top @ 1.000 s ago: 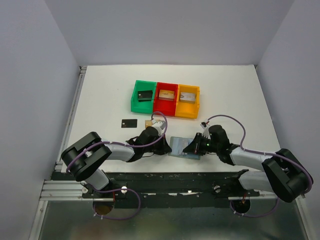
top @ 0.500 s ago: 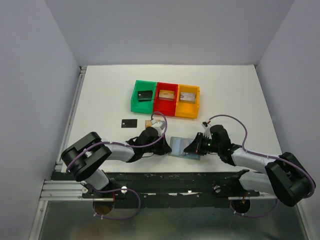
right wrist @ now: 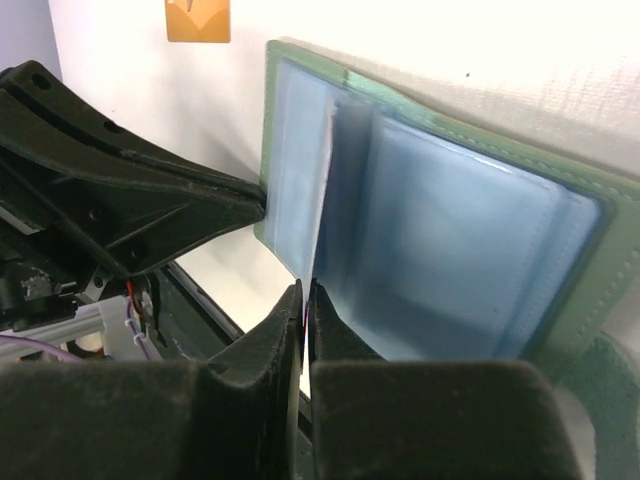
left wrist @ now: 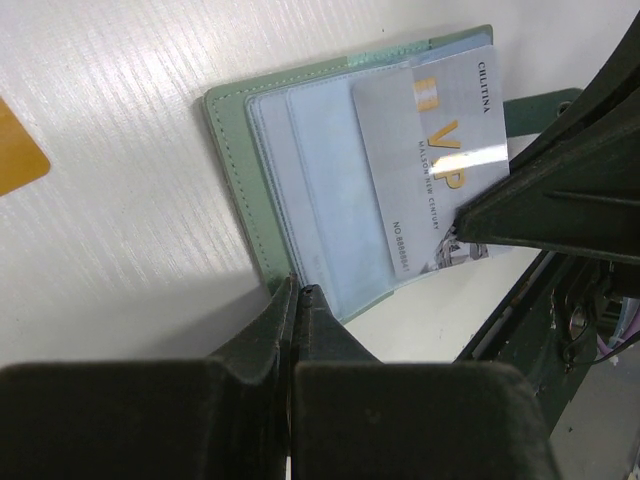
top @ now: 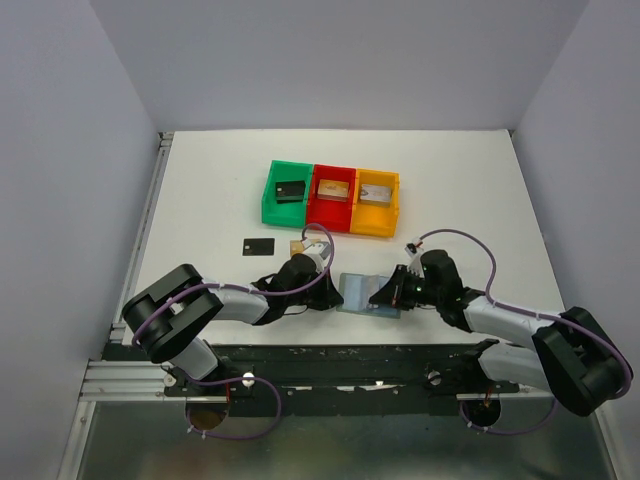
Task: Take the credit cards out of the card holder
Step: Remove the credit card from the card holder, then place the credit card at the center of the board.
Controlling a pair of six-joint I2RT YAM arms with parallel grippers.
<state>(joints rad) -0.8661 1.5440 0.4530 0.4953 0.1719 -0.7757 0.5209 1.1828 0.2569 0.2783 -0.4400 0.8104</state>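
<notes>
- Now the card holder (left wrist: 235, 170) lies unfolded on the bench (top: 220, 190), near its front edge, between both arms.
- The right pincer (right wrist: 305, 295) is pinched on a silvery card (left wrist: 430, 160) that sticks partly out of the holder.
- The left pincer (left wrist: 295, 292) is closed, its tips touching the holder's edge.

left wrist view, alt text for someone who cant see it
An open card holder lies on a white table, with a silver-grey VIP card partly out of its blue sleeves and the right gripper pinching the card's corner. The left gripper, shut, meets the holder's near edge; a golden-tan card shows at left.
</notes>
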